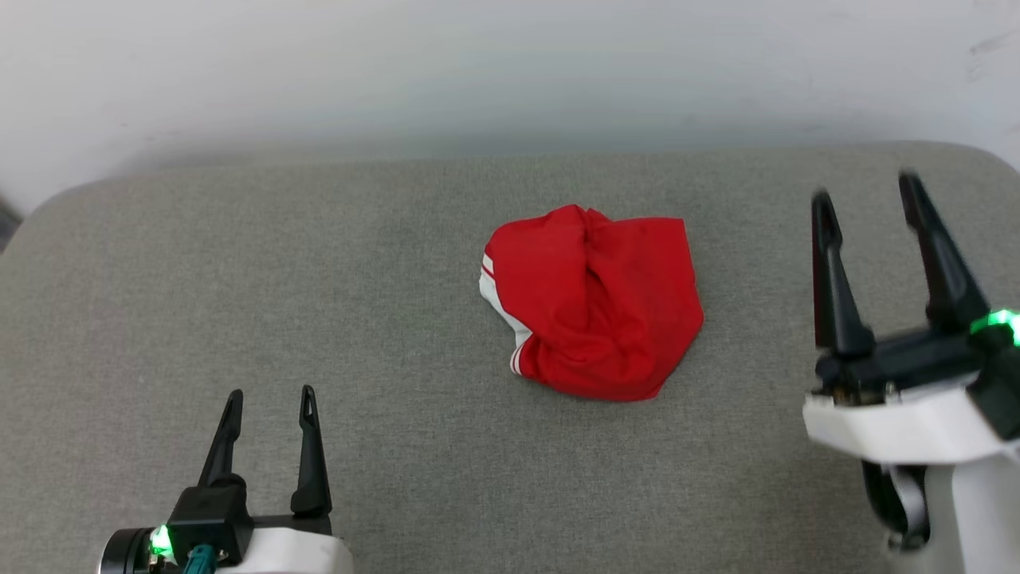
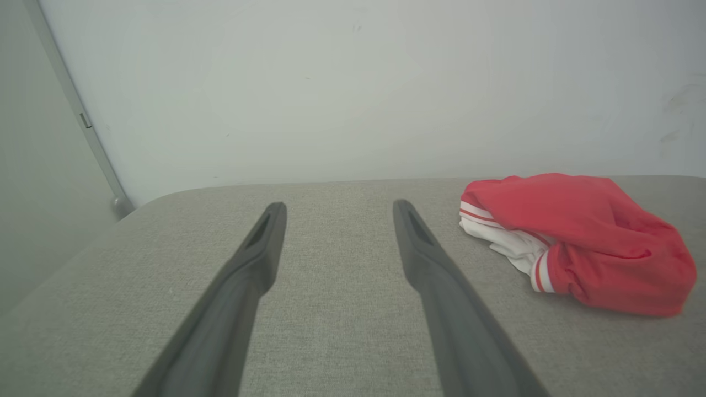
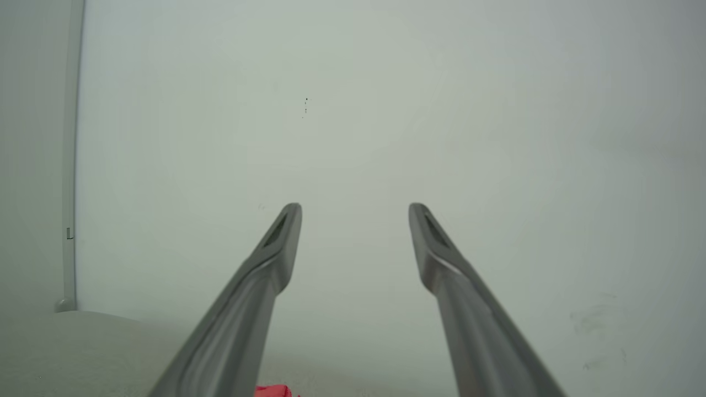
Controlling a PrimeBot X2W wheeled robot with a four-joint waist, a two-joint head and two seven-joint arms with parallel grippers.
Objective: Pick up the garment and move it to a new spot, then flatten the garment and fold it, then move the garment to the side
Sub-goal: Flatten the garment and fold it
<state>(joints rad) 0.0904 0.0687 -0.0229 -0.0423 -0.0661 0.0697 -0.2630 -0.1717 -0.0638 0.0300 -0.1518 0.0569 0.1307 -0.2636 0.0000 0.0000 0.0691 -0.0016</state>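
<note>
Crumpled red jersey in the middle of a grey fabric-topped counter point(image 1: 239, 279), both pincers spread wide and holding nothing.

A pale wall point(image 1: 478, 64) backs the counter. The garment point(image 1: 594, 307) lies bunched in a rounded heap, red cloth uppermost, with a white sleeve and red-white striped trim showing at its left edge. The right pincer point(image 1: 865, 187) stands off to its right, the left pincer point(image 1: 271, 395) well apart at lower left.

Light was soft and even, shadows faint. My right gripper point(image 1: 865, 190) looked motion-blurred in the head view; wrist views were hazy.
</note>
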